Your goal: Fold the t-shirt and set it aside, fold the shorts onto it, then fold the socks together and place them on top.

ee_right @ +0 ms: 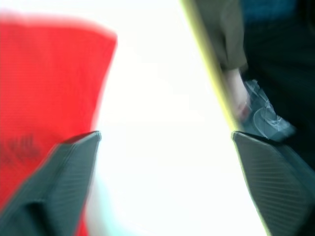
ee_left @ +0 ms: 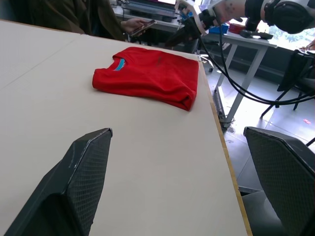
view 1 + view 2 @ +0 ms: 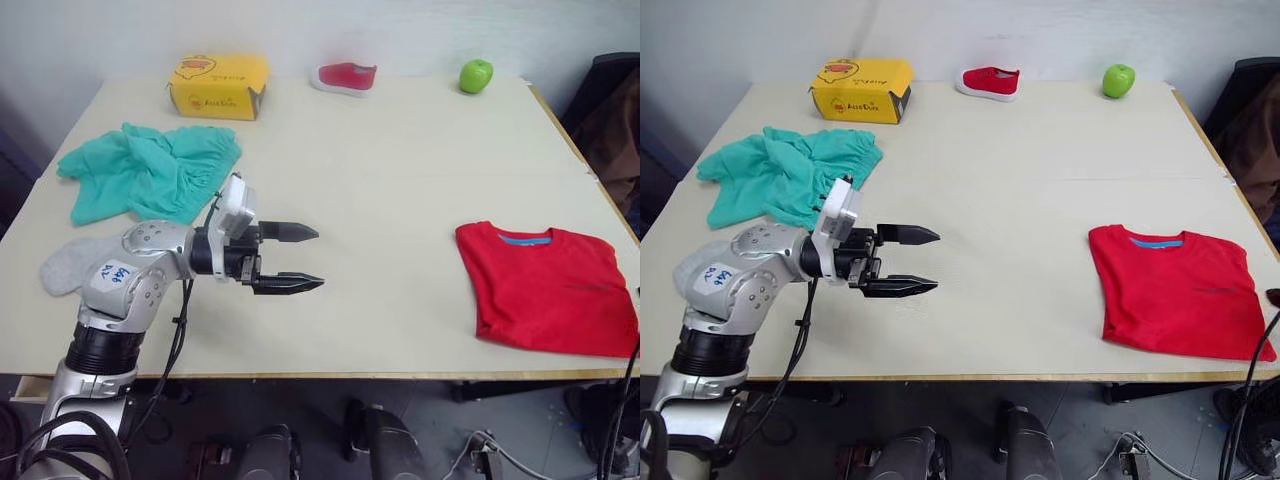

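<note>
Red cloth, the t-shirt (image 3: 548,288) lies folded flat near the right front corner of the pale surface (image 3: 390,170), just inside its right edge. Well to the shirt's left, the left gripper (image 3: 288,258) hangs over bare surface, jaws apart and empty, pointing toward the shirt. Farther left of the shirt, the teal shorts (image 3: 150,172) lie crumpled, with a grey sock (image 3: 72,262) in front of them. The right gripper (image 1: 165,162) has its jaws apart beside the shirt's edge. Behind the shirt, along the far edge, sit a yellow box (image 3: 218,86), a red-and-white shoe (image 3: 346,76) and a green apple (image 3: 476,75).
</note>
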### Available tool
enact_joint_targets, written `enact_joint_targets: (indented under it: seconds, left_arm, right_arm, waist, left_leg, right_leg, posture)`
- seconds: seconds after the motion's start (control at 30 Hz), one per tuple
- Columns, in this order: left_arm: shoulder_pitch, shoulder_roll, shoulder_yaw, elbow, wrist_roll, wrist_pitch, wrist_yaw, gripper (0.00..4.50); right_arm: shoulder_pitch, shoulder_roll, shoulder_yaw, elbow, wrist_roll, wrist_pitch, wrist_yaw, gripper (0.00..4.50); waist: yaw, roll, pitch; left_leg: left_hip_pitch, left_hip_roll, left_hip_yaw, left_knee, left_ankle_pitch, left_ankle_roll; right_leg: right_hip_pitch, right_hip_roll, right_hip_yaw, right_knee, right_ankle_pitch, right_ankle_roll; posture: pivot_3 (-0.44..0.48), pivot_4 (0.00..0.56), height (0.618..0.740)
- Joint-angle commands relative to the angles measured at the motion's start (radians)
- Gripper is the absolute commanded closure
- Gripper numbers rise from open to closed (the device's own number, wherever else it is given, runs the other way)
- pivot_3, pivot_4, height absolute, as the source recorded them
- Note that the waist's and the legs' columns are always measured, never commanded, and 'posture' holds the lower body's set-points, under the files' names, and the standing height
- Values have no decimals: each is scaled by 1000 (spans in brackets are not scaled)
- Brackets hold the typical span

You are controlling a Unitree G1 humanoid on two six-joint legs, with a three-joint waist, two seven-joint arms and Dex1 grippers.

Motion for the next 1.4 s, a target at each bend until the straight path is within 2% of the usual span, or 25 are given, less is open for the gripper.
enact_joint_targets:
  seconds: [0.03,0.13,0.2,0.33,0.37,0.5,0.57,0.73,0.93,1.1,1.3,1.4]
  left_arm:
    - [44,11,60,-15,-21,3,27,0]
    - [93,37,88,-25,3,-11,43,0]
    - [109,54,106,-37,4,-9,56,0]
    - [163,161,137,23,135,-121,79,0]
    - [170,173,136,38,155,-143,84,0]
    - [188,282,122,268,394,-406,149,0]
    - [167,313,101,372,477,-524,171,0]
    - [-15,323,4,721,675,-827,234,0]
    - [-263,282,-119,1083,861,-1031,342,0]
    - [-400,239,-199,1297,971,-1073,418,0]
    - [-459,220,-255,1422,1050,-1035,482,0]
    - [-467,213,-256,1449,1050,-1015,477,563]
  right_arm:
    - [93,-40,-152,-313,142,125,146,28]
    - [144,-2,-191,-670,283,267,204,28]
    - [143,19,-197,-820,350,336,201,28]
    - [-10,165,-26,-1188,584,484,126,28]
    - [-12,186,-15,-1224,599,497,109,28]
    - [17,344,137,-1471,661,504,19,28]
    - [42,374,201,-1548,641,487,13,28]
    - [78,377,307,-1611,573,426,63,28]
    - [57,389,317,-1592,583,423,43,28]
    - [62,402,286,-1604,625,437,-13,28]
    - [85,394,264,-1617,643,441,-69,28]
    - [98,392,254,-1627,652,442,-86,0]
  waist:
    - [-11,3,-1]
    - [-17,4,-1]
    - [-19,3,-1]
    - [-21,2,0]
    - [-16,2,0]
    - [9,2,0]
    - [16,2,0]
    - [26,0,-1]
    - [17,-2,-2]
    - [13,-4,-2]
    - [12,-5,-3]
    - [8,-5,-3]
  left_leg:
    - [1,1,0,0,0,0]
    - [3,2,2,-1,0,-1]
    - [6,3,4,-1,0,-2]
    - [14,3,6,-2,-1,-5]
    - [14,3,5,-2,-2,-5]
    - [14,3,5,-10,-2,-5]
    - [13,3,6,-13,-1,-5]
    - [5,1,2,-13,-1,0]
    - [2,-2,1,-11,0,4]
    - [2,-2,2,-11,0,4]
    - [5,-2,3,-11,0,5]
    - [10,-2,5,-12,0,5]
  right_leg:
    - [0,0,1,0,0,0]
    - [0,2,3,1,0,0]
    - [0,3,6,4,0,0]
    - [0,4,9,6,-1,-1]
    - [0,4,10,6,-1,-2]
    - [-2,4,8,5,-2,-4]
    - [-3,4,6,3,-3,-4]
    - [-4,0,-3,-4,-1,-1]
    - [-4,-1,-5,-4,1,2]
    - [-4,-1,-6,-4,1,2]
    - [-3,-1,-4,-1,1,2]
    - [0,-2,-2,0,1,2]
  posture:
    - [0,150,740]
    - [0,150,740]
    - [0,150,740]
    - [0,150,740]
    - [0,150,740]
    - [0,150,740]
    - [0,150,740]
    - [0,150,740]
    - [0,150,740]
    - [0,150,740]
    - [0,150,740]
    - [0,150,740]
